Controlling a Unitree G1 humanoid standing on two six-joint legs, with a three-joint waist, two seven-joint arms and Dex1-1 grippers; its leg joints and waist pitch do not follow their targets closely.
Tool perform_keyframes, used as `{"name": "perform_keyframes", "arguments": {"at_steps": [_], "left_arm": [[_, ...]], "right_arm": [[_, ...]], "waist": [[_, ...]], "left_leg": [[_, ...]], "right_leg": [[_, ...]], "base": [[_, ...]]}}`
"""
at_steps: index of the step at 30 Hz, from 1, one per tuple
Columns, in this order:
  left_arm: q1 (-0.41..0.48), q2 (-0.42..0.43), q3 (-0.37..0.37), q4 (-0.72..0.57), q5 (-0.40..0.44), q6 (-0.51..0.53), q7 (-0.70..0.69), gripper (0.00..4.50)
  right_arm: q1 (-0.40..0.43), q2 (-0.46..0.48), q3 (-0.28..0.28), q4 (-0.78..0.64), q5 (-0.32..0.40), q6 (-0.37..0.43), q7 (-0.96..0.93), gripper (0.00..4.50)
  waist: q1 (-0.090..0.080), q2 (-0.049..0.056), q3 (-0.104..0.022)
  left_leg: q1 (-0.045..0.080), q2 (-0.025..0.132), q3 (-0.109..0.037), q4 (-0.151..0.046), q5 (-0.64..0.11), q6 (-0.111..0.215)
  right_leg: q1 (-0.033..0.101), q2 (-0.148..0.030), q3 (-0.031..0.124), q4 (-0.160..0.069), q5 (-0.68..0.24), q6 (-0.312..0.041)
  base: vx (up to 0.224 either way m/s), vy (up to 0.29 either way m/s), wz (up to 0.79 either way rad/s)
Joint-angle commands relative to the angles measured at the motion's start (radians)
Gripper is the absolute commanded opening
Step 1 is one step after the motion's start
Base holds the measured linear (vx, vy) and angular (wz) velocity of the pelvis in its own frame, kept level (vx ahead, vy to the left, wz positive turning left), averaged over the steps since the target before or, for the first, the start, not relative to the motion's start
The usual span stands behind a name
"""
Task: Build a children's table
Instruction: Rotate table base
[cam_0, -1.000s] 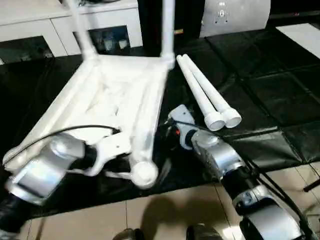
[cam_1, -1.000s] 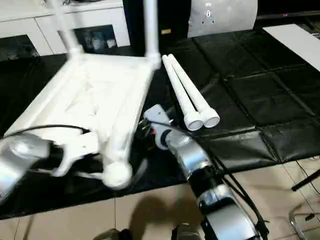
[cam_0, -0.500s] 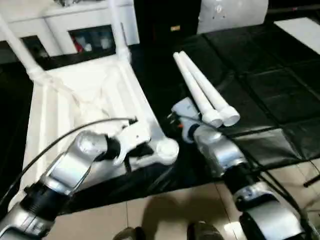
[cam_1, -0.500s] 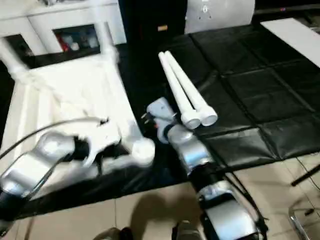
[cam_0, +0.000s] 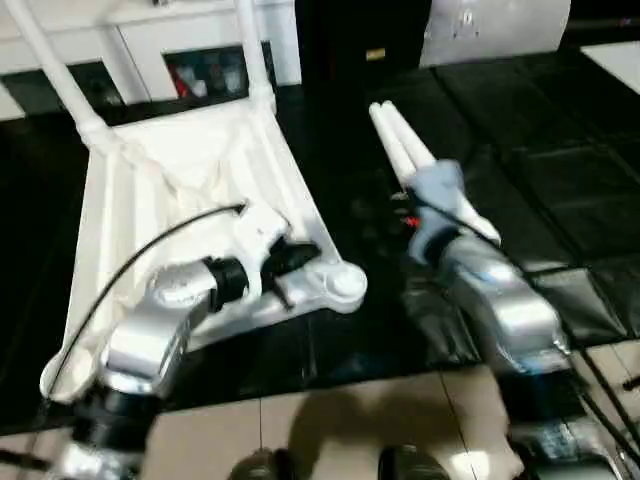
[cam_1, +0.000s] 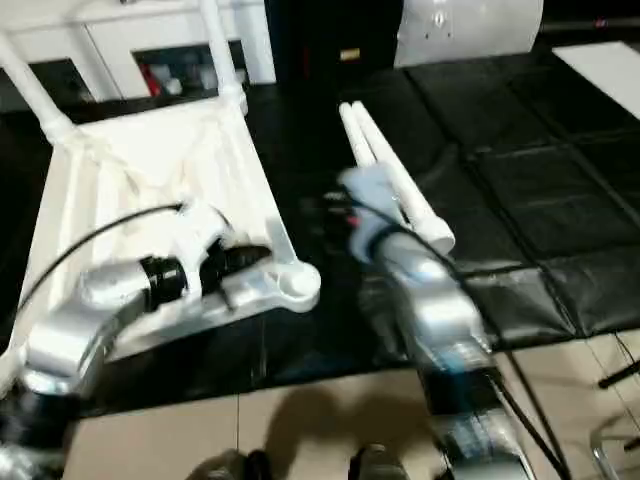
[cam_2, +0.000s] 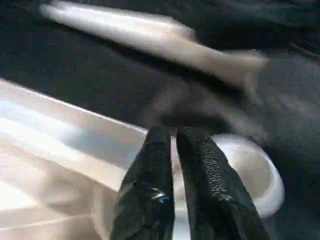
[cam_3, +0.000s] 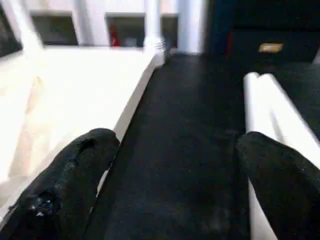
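The children's table (cam_0: 170, 190) lies upside down on the black-covered work surface (cam_0: 560, 170), ribbed underside up, on the robot's left side. Two legs (cam_0: 250, 50) are already standing in the far corner sockets and rise up out of the pic. The near corner socket (cam_0: 345, 283) on the side toward the middle is empty, a round white ring.

The left gripper (cam_0: 290, 262) is at this near edge of the tabletop, just beside the empty socket. In the left wrist view its black fingers (cam_2: 150, 190) stand nearly together, w/ only a thin gap, over the white rim next to the socket (cam_2: 250, 175); nothing is seen between them, and if they touch the rim cannot be told.

Two loose legs (cam_1: 385, 170) lie side by side, touching, on the black cover to the right of the table, flared ends toward the robot. The right gripper (cam_3: 170, 165) hovers between the tabletop edge and these legs, its jaws spread wide and empty. One finger (cam_3: 75, 175) is on the table side, the other finger (cam_3: 280, 175) over the loose legs (cam_3: 265, 100).
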Motion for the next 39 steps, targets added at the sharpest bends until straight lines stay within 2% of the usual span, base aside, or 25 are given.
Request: {"name": "perform_keyframes", "arguments": {"at_steps": [1,7,12,13,15,16,17,18,19,20,21,22,23,24,25,27,28,32,33,34,35,36,37,38,39], "left_arm": [[0.010,-0.010,0.044,-0.026,0.008,0.006,0.079,0.84],[0.149,-0.107,0.086,-0.203,0.050,0.009,0.249,1.40],[0.208,-0.166,0.100,-0.261,0.075,0.032,0.371,1.71],[0.215,-0.169,0.102,-0.267,0.081,0.036,0.382,1.71],[0.228,-0.163,0.099,-0.276,0.092,0.032,0.385,1.71],[0.241,-0.164,0.104,-0.283,0.088,0.031,0.388,1.71],[0.250,-0.164,0.106,-0.290,0.091,0.042,0.394,1.71],[0.257,-0.159,0.103,-0.294,0.099,0.047,0.396,1.71],[0.263,-0.156,0.102,-0.298,0.103,0.044,0.395,1.71],[0.272,-0.156,0.103,-0.303,0.104,0.042,0.399,1.71],[0.283,-0.158,0.108,-0.308,0.103,0.038,0.407,1.71],[0.288,-0.157,0.108,-0.309,0.104,0.038,0.411,1.71],[0.301,-0.154,0.106,-0.308,0.109,0.033,0.417,1.71],[0.306,-0.153,0.104,-0.309,0.111,0.032,0.420,1.71],[0.313,-0.154,0.103,-0.312,0.111,0.029,0.421,1.71],[0.321,-0.154,0.104,-0.317,0.110,0.026,0.422,1.71],[0.327,-0.159,0.105,-0.320,0.104,0.024,0.421,1.71],[0.343,-0.174,0.092,-0.322,0.127,0.014,0.446,1.71],[0.344,-0.173,0.082,-0.324,0.129,0.015,0.443,1.71],[0.348,-0.172,0.076,-0.327,0.131,0.018,0.445,1.71],[0.351,-0.171,0.073,-0.330,0.132,0.018,0.448,1.71],[0.353,-0.171,0.072,-0.331,0.133,0.018,0.448,1.71],[0.365,-0.166,0.068,-0.347,0.139,0.033,0.452,1.71],[0.371,-0.163,0.068,-0.356,0.142,0.045,0.452,1.71],[0.375,-0.159,0.069,-0.363,0.142,0.054,0.451,1.71]], "right_arm": [[0.015,-0.003,-0.010,-0.070,0.017,0.022,-0.007,4.50],[0.192,0.033,-0.034,-0.310,0.067,0.149,-0.055,4.50],[0.313,0.042,0.016,-0.347,0.050,0.108,-0.066,4.50],[0.325,0.048,0.013,-0.346,0.056,0.103,-0.068,4.50],[0.343,0.049,0.015,-0.349,0.056,0.096,-0.068,4.50],[0.352,0.051,0.012,-0.354,0.059,0.106,-0.072,4.50],[0.358,0.055,0.006,-0.359,0.062,0.119,-0.076,4.50],[0.362,0.055,0.003,-0.359,0.063,0.118,-0.075,4.50],[0.365,0.053,0.001,-0.358,0.064,0.115,-0.072,4.50],[0.371,0.044,0.004,-0.357,0.067,0.102,-0.062,4.50],[0.378,0.025,0.014,-0.354,0.058,0.074,-0.049,4.50],[0.381,0.023,0.012,-0.356,0.079,0.084,-0.031,4.50],[0.385,0.028,-0.002,-0.358,0.117,0.102,-0.008,4.50],[0.386,0.032,-0.008,-0.359,0.122,0.106,-0.011,4.50],[0.386,0.024,-0.008,-0.358,0.119,0.098,-0.007,4.50],[0.385,0.014,-0.005,-0.358,0.115,0.090,0.000,4.50],[0.381,0.017,-0.012,-0.360,0.114,0.092,-0.007,4.50],[0.389,-0.007,-0.002,-0.369,0.088,0.109,-0.026,4.50],[0.392,-0.016,0.008,-0.361,0.060,0.087,-0.044,4.50],[0.393,-0.014,0.007,-0.362,0.065,0.111,-0.048,4.50],[0.393,-0.011,0.005,-0.365,0.073,0.132,-0.048,4.50],[0.393,-0.010,0.004,-0.365,0.075,0.134,-0.048,4.50],[0.398,-0.001,-0.003,-0.362,0.089,0.136,-0.047,4.50],[0.400,0.002,-0.005,-0.360,0.092,0.128,-0.047,4.50],[0.401,0.005,-0.008,-0.357,0.089,0.116,-0.050,4.50]], "waist": [[0.002,-0.010,-0.085],[0.001,-0.023,-0.097],[0.008,-0.018,-0.092],[0.001,-0.020,-0.090],[-0.011,0.002,-0.089],[-0.016,0.013,-0.085],[-0.018,-0.005,-0.085],[-0.009,-0.019,-0.080],[-0.011,-0.034,-0.085],[0.008,-0.099,-0.083],[0.032,-0.079,-0.098],[0.045,-0.095,-0.084],[0.048,-0.109,-0.093],[0.053,-0.079,-0.102],[0.041,-0.076,-0.093],[0.038,-0.058,-0.102],[0.031,-0.054,-0.093],[0.012,-0.052,-0.077],[0.000,-0.040,-0.075],[-0.003,-0.029,-0.071],[-0.006,-0.023,-0.073],[-0.018,-0.039,-0.075],[-0.018,-0.044,-0.077],[-0.025,-0.046,-0.082],[-0.033,-0.069,-0.100]], "left_leg": [[0.021,0.056,-0.026,-0.066,-0.238,0.054],[0.020,0.059,-0.029,-0.064,-0.221,0.057],[0.026,0.063,-0.035,-0.070,-0.281,0.028],[0.037,0.077,-0.050,-0.079,-0.346,0.000],[0.061,0.152,-0.105,-0.122,-0.434,-0.007],[0.067,0.240,-0.145,-0.173,-0.469,0.023],[0.065,0.239,-0.142,-0.177,-0.466,0.044],[0.055,0.210,-0.111,-0.180,-0.515,0.065],[0.047,0.175,-0.102,-0.155,-0.524,0.073],[0.022,-0.022,0.002,0.035,-0.408,0.034],[0.020,-0.028,-0.009,0.074,-0.270,0.046],[-0.034,-0.012,-0.039,0.070,-0.096,0.026],[-0.034,-0.008,-0.042,0.051,-0.113,0.020],[-0.014,0.011,-0.058,0.003,-0.132,0.023],[-0.012,0.026,-0.068,-0.026,-0.170,0.043],[0.014,0.040,-0.067,-0.032,-0.227,0.035],[0.024,0.054,-0.073,-0.045,-0.308,0.029],[0.066,0.066,-0.088,-0.063,-0.507,-0.022],[0.077,0.104,-0.120,-0.094,-0.615,-0.047],[0.077,0.149,-0.147,-0.134,-0.694,-0.055],[0.062,0.225,-0.177,-0.202,-0.785,-0.050],[0.070,0.225,-0.185,-0.205,-0.773,-0.028],[0.083,0.213,-0.170,-0.209,-0.712,0.002],[0.082,0.195,-0.175,-0.199,-0.670,0.021],[0.080,0.127,-0.158,-0.148,-0.535,0.078]], "right_leg": [[0.055,-0.071,0.055,-0.080,-0.294,-0.177],[0.051,-0.068,0.056,-0.086,-0.336,-0.131],[0.039,-0.053,0.045,-0.100,-0.398,-0.099],[0.034,-0.030,0.029,-0.108,-0.412,-0.059],[0.035,-0.007,0.008,-0.084,-0.335,-0.019],[0.024,-0.015,0.022,0.040,-0.181,-0.013],[0.022,-0.019,0.031,0.057,-0.157,-0.012],[0.018,-0.026,0.052,0.061,-0.145,-0.031],[0.029,-0.042,0.073,0.036,-0.160,-0.048],[0.006,-0.065,0.080,-0.121,-0.536,-0.007],[0.020,-0.117,0.110,-0.132,-0.700,0.027],[0.033,-0.126,0.125,-0.135,-0.951,0.189],[0.040,-0.114,0.123,-0.123,-0.922,0.214],[0.044,-0.095,0.102,-0.106,-0.747,0.170],[0.037,-0.054,0.073,-0.098,-0.572,0.116],[0.033,-0.053,0.062,-0.104,-0.540,0.069],[0.036,-0.053,0.053,-0.112,-0.534,0.012],[0.030,-0.044,0.027,-0.138,-0.604,0.008],[0.043,-0.020,0.010,-0.128,-0.517,0.029],[0.053,-0.009,0.009,-0.089,-0.425,0.028],[0.073,-0.004,0.011,0.051,-0.193,0.015],[0.059,-0.001,0.014,0.073,-0.143,0.009],[0.028,-0.004,0.032,0.100,-0.132,-0.035],[0.034,-0.011,0.042,0.089,-0.141,-0.044],[0.044,-0.033,0.067,0.030,-0.111,-0.112]], "base": [[0.000,0.000,0.00],[0.000,0.000,0.00],[0.000,0.000,0.00],[0.000,0.000,0.00],[-0.014,-0.026,0.01],[0.000,0.000,0.00],[-0.013,-0.093,0.12],[-0.016,-0.155,0.06],[-0.016,-0.155,0.06],[-0.009,-0.094,-0.03],[-0.023,-0.101,-0.09],[-0.023,-0.101,-0.09],[-0.041,-0.136,-0.10],[-0.046,-0.065,-0.02],[-0.046,-0.065,-0.02],[0.000,0.000,0.00],[0.000,0.000,0.00],[-0.016,0.041,0.03],[-0.014,0.055,0.04],[-0.014,0.055,0.04],[0.000,0.000,0.00],[0.000,0.000,0.00],[0.000,0.000,0.00],[0.028,-0.119,0.05],[0.009,-0.162,-0.11]]}}
